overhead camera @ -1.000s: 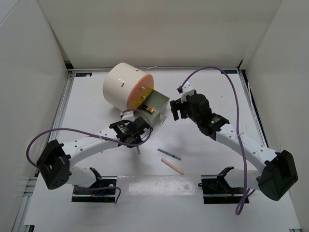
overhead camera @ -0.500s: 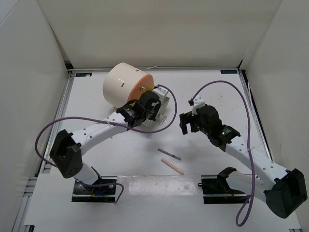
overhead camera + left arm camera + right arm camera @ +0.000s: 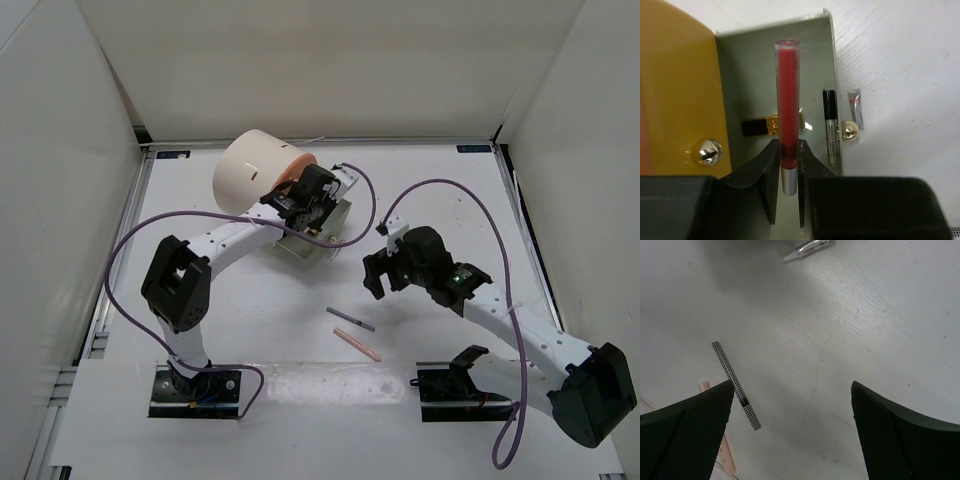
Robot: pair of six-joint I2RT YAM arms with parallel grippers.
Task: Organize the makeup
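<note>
1. Top view: cylinder [image 3: 255,180] lies on its side at 11 o'clock on the table [image 3: 270,300]. Its orange front faces 4 o'clock and its drawer [image 3: 303,247] is pulled out.
2. Left pincer [image 3: 318,196] is over the open drawer, pinching a red tube [image 3: 788,90] near the tube's silver end. The tube points straight away from the wrist, along the drawer. Cannot tell whether it touches the drawer floor.
3. In the drawer (left wrist view): a black-and-gold lipstick [image 3: 760,126] lies crosswise beneath the tube. A black liner [image 3: 829,125] lies along the 3 o'clock wall.
4. A gold knob [image 3: 849,131] sits on the outside of that wall. A small tube [image 3: 855,107] lies on the table just beside it, outside the drawer.
5. Right pincer [image 3: 374,272] is spread wide with nothing between its fingers. It hangs above the bare table at 4 o'clock from the drawer.
6. Grey pencil [image 3: 350,319] and pink pencil [image 3: 357,345] lie on the table at 7 o'clock from the right pincer. They are near each other, not touching, roughly parallel, with the pink one nearer the arm bases.
7. Right wrist view: the grey pencil shows a fine check pattern, and the pink pencil is partly hidden behind one finger.
</note>
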